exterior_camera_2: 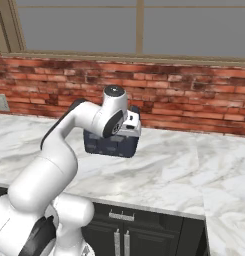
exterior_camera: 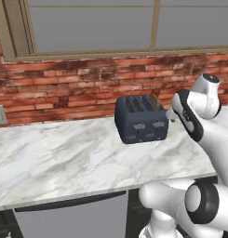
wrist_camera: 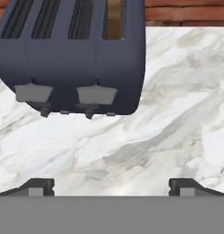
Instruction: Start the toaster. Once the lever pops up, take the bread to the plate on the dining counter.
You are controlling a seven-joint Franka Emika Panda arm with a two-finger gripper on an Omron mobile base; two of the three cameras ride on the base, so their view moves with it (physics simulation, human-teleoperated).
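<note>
- Navy-grey boxy toaster (exterior_camera: 141,119) on white-grey marbled counter (exterior_camera: 55,158), left base view: sits just ahead of the wrist, near the brick wall (exterior_camera: 64,88).
- Right base view: two-finger gripper (exterior_camera_2: 128,131) hangs over toaster's near side, toaster mostly behind the hand.
- Hand view: fingertips (wrist_camera: 38,186) spread wide, nothing held; toaster ahead and left, tan bread slice (wrist_camera: 114,18) in rightmost slot, two pale grey levers (wrist_camera: 97,94) on the facing side.
- Judgement: shift left, line one tip over the right lever, press straight down.
</note>
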